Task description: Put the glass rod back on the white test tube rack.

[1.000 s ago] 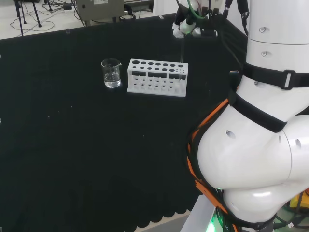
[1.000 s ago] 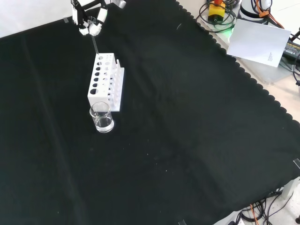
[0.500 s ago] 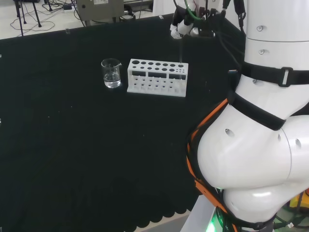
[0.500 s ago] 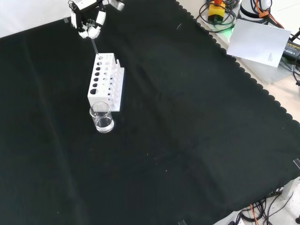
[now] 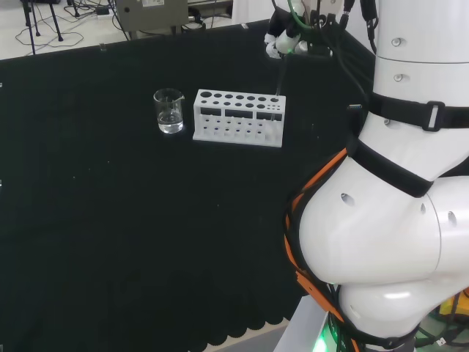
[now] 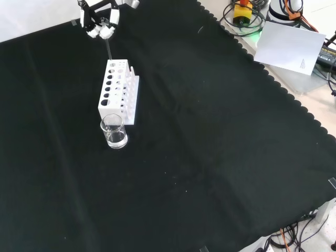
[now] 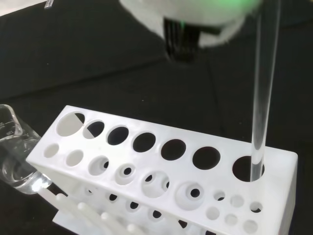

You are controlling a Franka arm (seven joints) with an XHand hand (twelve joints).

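The hand (image 6: 101, 25) pinches the top of the glass rod (image 7: 261, 93), fingers curled about it above the far end of the white test tube rack (image 5: 238, 117). Over the last second it drifted slightly sideways and back while the rod's lower end has stayed in the rack's end hole, so the placing looks nearly done (release seems all that is left). How deep the rod sits is hard to tell: clear glass nearly vanishes against the cloth. A beaker (image 5: 168, 111) stands just beside the rack's other end.
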